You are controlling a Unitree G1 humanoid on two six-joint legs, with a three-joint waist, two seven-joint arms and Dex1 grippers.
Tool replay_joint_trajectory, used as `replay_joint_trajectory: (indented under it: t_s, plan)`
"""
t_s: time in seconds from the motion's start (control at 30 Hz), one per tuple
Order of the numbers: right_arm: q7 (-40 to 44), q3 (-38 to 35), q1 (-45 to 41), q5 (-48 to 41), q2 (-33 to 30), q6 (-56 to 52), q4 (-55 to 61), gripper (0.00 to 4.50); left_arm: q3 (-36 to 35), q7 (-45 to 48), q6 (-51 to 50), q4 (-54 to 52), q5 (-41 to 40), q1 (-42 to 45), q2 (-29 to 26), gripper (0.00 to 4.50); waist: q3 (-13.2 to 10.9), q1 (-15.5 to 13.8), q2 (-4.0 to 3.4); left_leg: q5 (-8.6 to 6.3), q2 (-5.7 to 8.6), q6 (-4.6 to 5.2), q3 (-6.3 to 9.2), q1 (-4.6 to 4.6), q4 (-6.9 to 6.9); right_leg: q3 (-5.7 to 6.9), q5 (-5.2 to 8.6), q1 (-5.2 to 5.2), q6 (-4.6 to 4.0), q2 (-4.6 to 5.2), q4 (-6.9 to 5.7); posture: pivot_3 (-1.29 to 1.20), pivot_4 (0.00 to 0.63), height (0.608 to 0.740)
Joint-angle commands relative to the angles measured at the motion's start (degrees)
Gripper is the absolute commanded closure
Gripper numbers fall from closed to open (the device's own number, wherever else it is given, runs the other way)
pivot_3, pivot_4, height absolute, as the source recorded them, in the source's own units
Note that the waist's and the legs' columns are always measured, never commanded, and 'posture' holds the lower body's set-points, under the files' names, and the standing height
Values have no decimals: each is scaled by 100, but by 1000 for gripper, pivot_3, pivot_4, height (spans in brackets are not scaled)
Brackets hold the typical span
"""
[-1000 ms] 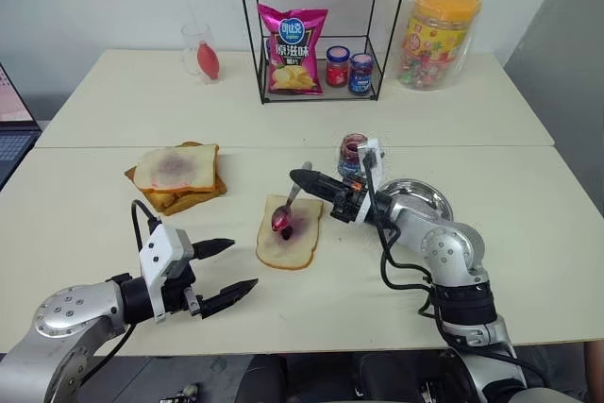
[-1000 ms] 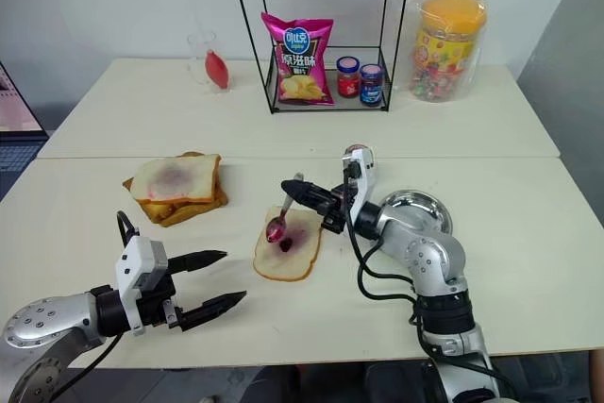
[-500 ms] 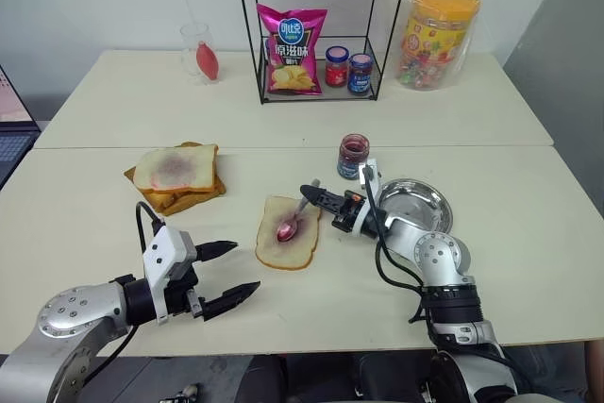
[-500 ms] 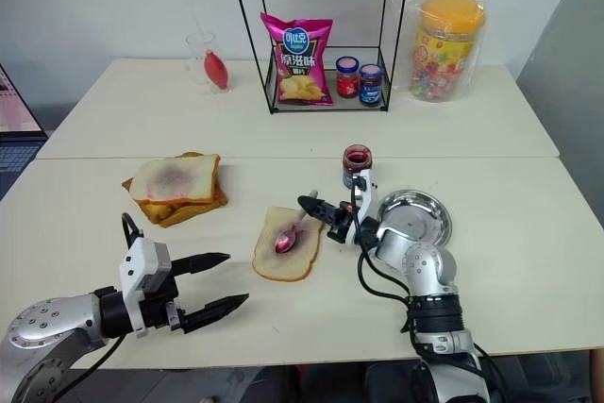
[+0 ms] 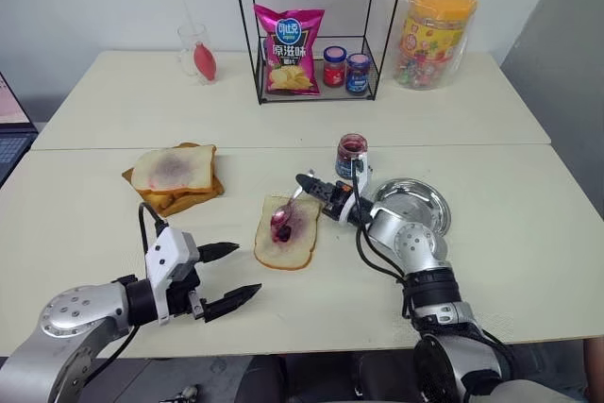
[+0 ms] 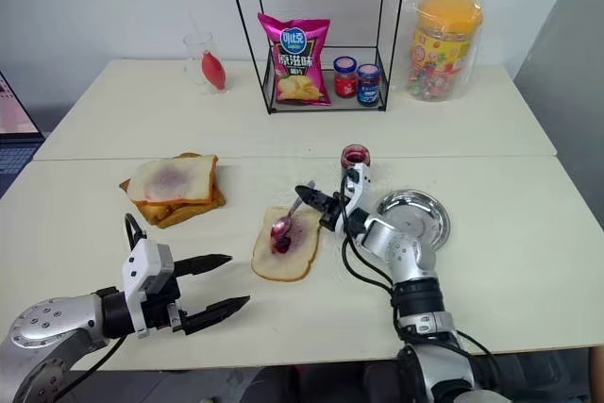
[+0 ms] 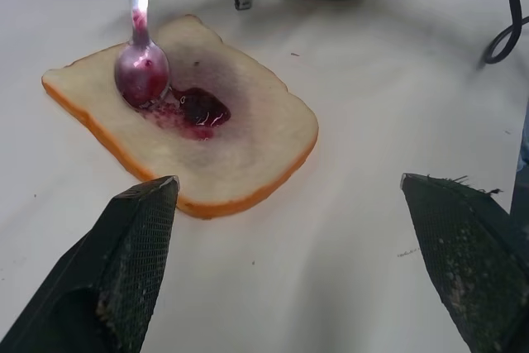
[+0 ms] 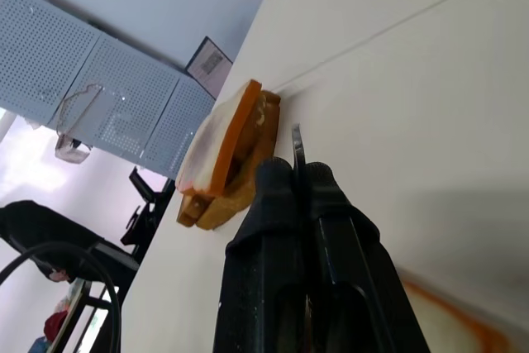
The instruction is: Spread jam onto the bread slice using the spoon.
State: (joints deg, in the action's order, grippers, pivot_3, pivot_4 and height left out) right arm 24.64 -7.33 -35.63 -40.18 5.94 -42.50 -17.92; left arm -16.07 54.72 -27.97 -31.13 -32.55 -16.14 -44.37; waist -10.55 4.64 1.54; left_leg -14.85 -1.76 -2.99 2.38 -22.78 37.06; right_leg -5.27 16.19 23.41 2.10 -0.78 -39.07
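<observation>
I keep the right gripper [image 5: 311, 185] clamped on the spoon [image 5: 286, 211] handle so its bowl presses the jam [image 7: 197, 108] into the bread slice [image 5: 288, 233] at mid-frame — the left gripper [image 5: 228, 274], fingers wide apart, waits lower left.

So the bread slice [image 5: 286, 232] sits mid-table with the spoon [image 5: 283, 217] bowl on it, by the jam [image 7: 201, 109]. Toast stack [image 5: 175, 177] lies off to its left, jam jar [image 5: 352, 152] and steel dish [image 5: 412, 206] to its right, wire rack [image 5: 316, 25] behind.
</observation>
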Motion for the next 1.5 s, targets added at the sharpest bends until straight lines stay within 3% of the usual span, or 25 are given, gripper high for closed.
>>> replay_joint_trajectory:
  t_s: [0.03,0.37,0.87,1.13,1.5]
  plan:
    - [-53,-203,-218,-282,35,-167,249,4468,-46,65,116,-58,-22,-10,-52,0,0,1,0,0,0,0,0,0,-1,0,0,0,0,0,0,0,150,740]
    - [-8,-118,444,-803,-383,-1439,1253,4468,-105,83,6,-27,-204,-122,-23,0,0,6,0,0,0,0,4,-1,-2,3,0,-1,0,1,1,0,150,740]
    - [-153,31,395,-174,-21,-578,564,4468,-97,78,-71,-115,-185,-150,-129,0,1,18,1,0,0,0,-2,2,0,-3,0,-1,0,-1,1,0,150,740]
    - [-263,-347,-13,-186,-61,-273,215,4468,-112,75,-46,-82,-167,-158,-143,0,1,19,1,0,1,0,-2,2,0,-3,0,-1,0,-1,1,0,150,740]
    - [-114,-290,226,-1102,-349,-1869,1189,4468,-346,95,-53,38,-239,-308,-129,0,0,18,0,0,-2,1,2,0,-5,1,0,1,0,-1,1,0,150,740]
